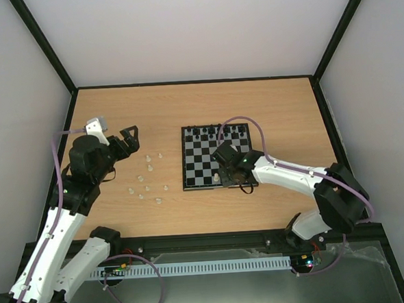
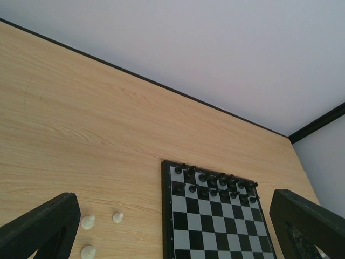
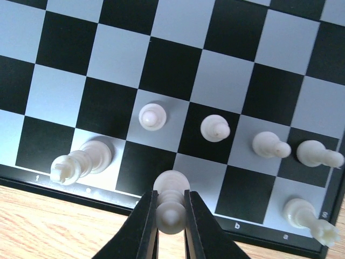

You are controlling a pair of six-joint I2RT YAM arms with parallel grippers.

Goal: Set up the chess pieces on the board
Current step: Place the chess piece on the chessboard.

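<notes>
The board lies mid-table, with black chessmen along its far two rows. My right gripper is shut on a white chess piece standing at the board's near edge row. Several white pieces stand on the near rows beside it: a tall one, pawns and more at the right. My left gripper is open and empty above the table left of the board, fingers wide apart. Loose white pieces lie on the wood below it, some in the left wrist view.
Black chessmen fill the board's far rows. The wooden table is walled by white panels with black frame posts. The right arm reaches over the board's near right corner.
</notes>
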